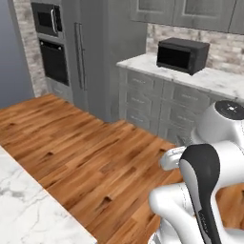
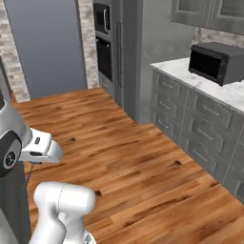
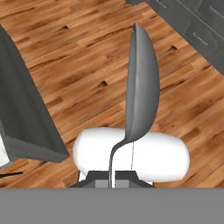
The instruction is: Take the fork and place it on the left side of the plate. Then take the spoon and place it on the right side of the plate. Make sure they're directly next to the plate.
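Wooden floor [image 3: 65, 65] spans the background beneath grey cabinets [image 1: 157, 102]; a marble desk [image 1: 28, 205] occupies the near left corner, and a black microwave [image 1: 182, 55] sits on the far counter. The spoon [image 3: 141, 87] stands upright, bowl uppermost, its handle clamped in the closed end effector [image 3: 112, 177].

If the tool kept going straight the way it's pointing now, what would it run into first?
Probably the wooden floor. The tool is shut on the spoon, whose bowl sticks out ahead, so the spoon would touch first. Depth is unclear, but nothing else seems to lie in that line.
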